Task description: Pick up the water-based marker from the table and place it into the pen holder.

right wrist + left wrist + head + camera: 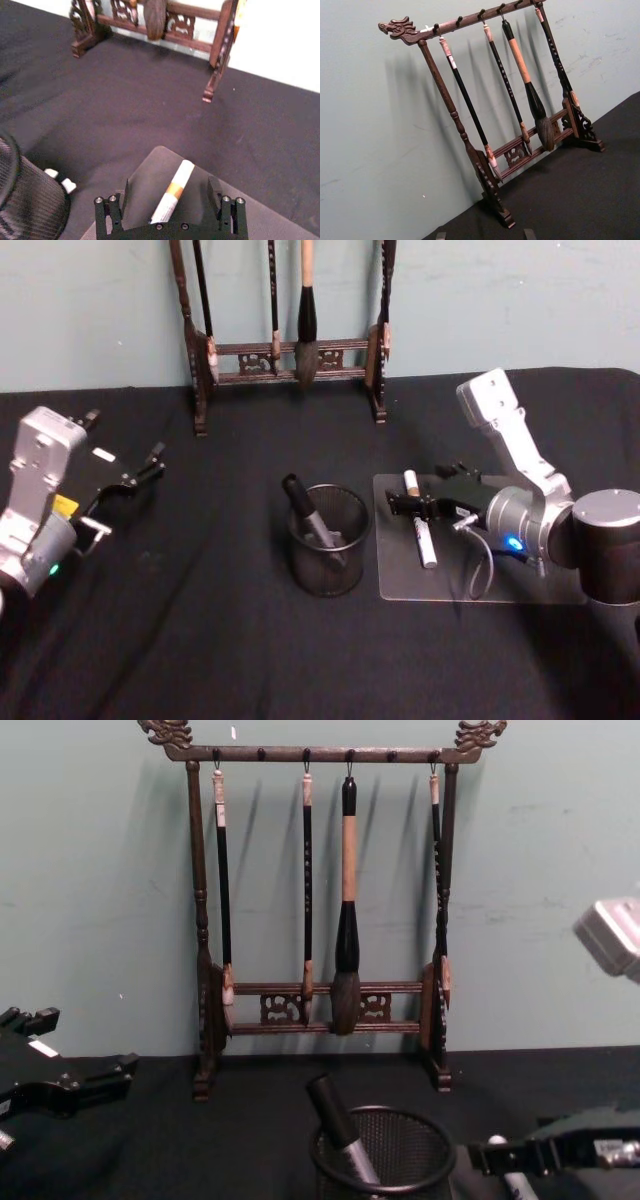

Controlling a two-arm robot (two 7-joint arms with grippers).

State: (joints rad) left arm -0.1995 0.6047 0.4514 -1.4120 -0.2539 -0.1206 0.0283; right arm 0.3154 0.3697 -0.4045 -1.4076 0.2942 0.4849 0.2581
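I see the clear mat [540, 580] right of the pen holder [328, 540] (a black pen [305, 508] stands inside). Left gripper [152, 462]: parked far left, fingers apart. Right gripper [170, 192]: spread wide over the mat, straddling the white marker [424, 537], both fingers clear of it.

The right arm [520, 455] is bent in from the right side, and the right gripper [415, 506] is held low, its fingers [215, 192] spread wide apart. The left arm [35, 490] is parked at the left, with the left gripper [152, 465] also parted.
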